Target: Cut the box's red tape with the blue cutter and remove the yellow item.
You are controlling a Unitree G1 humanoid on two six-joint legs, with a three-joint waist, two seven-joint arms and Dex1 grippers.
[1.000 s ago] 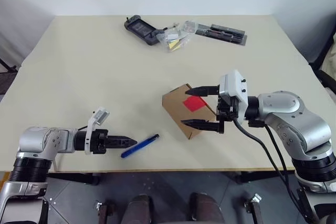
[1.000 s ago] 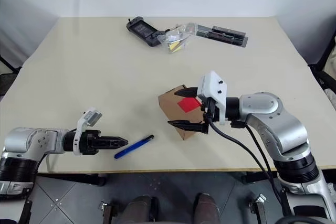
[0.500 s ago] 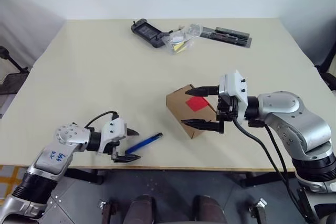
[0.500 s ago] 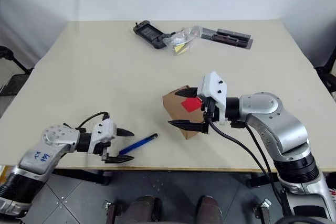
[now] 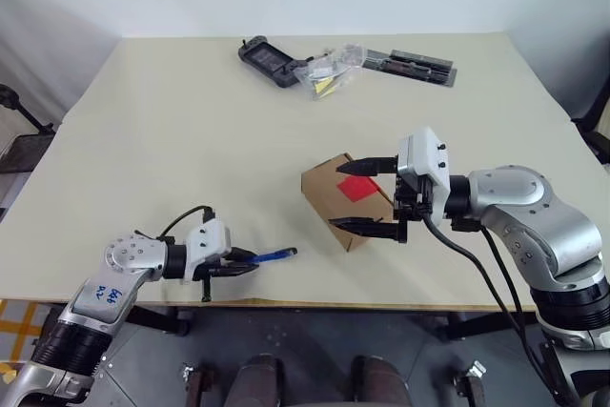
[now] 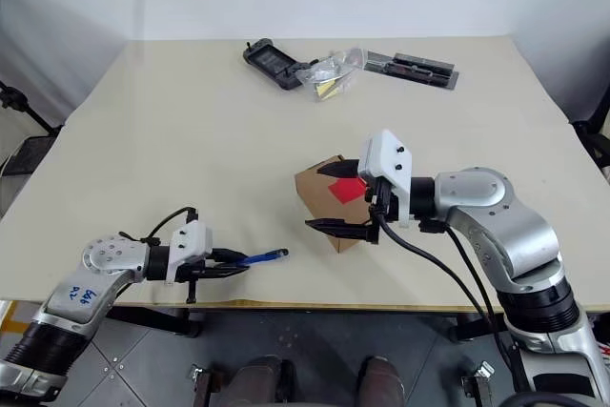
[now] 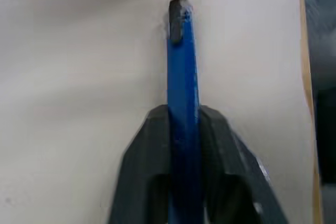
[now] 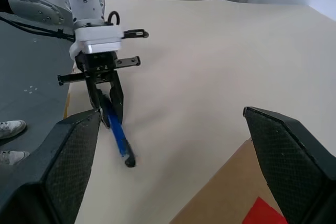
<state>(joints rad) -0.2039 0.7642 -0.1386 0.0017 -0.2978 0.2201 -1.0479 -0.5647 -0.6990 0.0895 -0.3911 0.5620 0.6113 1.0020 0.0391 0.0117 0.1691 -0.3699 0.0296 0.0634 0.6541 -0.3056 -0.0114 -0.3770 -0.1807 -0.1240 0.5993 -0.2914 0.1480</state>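
the left gripper [image 5: 238, 264], open beside the blue cutter [image 5: 272, 256] a moment ago, now clamps it near the table's [image 5: 191, 121] front edge; right gripper [image 5: 367, 195] stays wide around the box [image 5: 334, 193], red tape [image 5: 355, 187] intact.

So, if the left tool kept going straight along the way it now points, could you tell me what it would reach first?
Probably the box. The left tool, closed around the blue cutter, points along the table toward the carton's lower side. Only bare tabletop lies between, though depth is hard to judge, so it might pass just in front.
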